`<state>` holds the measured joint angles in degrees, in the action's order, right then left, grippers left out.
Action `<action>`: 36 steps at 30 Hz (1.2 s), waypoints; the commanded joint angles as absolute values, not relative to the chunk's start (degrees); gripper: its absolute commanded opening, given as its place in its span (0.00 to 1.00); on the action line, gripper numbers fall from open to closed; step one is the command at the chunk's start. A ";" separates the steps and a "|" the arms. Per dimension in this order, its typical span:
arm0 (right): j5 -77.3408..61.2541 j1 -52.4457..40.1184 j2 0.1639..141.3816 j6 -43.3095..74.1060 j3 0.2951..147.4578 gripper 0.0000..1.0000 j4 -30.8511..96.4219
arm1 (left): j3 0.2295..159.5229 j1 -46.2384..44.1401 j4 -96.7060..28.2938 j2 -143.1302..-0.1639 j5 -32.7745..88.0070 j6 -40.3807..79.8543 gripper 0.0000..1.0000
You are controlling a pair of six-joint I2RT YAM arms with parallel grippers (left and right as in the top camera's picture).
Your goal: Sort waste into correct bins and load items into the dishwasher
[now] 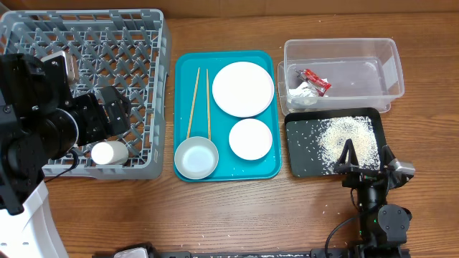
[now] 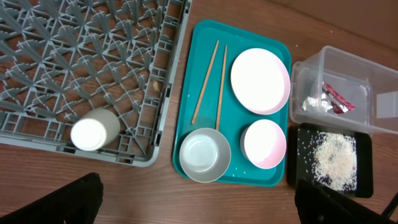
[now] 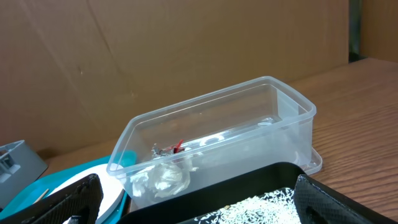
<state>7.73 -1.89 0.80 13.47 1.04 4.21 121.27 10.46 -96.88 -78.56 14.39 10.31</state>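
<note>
The grey dish rack [image 1: 154, 86] holds a white cup [image 1: 109, 153] lying near its front edge. The plate [image 1: 243, 88], pink bowl [image 1: 250, 138], grey-blue bowl [image 1: 196, 158] and chopsticks [image 1: 193, 100] lie on the teal tray [image 1: 185, 68]. The clear tub [image 1: 387, 68] holds the red wrapper [image 1: 315, 80] and the silvery scrap [image 1: 303, 93]. The black tray [image 1: 297, 161] holds rice [image 1: 349, 140]. My left gripper [image 2: 199, 205] is open and empty, high over the rack's front. My right gripper [image 1: 366, 161] is open and empty at the black tray's front edge.
A few rice grains lie on the teal tray's front [image 2: 239, 177] and on the wood near the black tray. The left arm's body [image 1: 36, 122] covers the rack's left part. Cardboard walls stand behind the table.
</note>
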 commanded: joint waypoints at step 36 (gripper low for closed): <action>7.64 -1.63 0.16 13.50 0.45 1.00 3.84 | 120.57 -19.35 -84.82 -126.39 -2.61 17.17 0.52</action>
<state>7.73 -1.89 0.80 13.47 1.04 4.12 120.46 -19.75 -85.17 -122.21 -3.70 19.49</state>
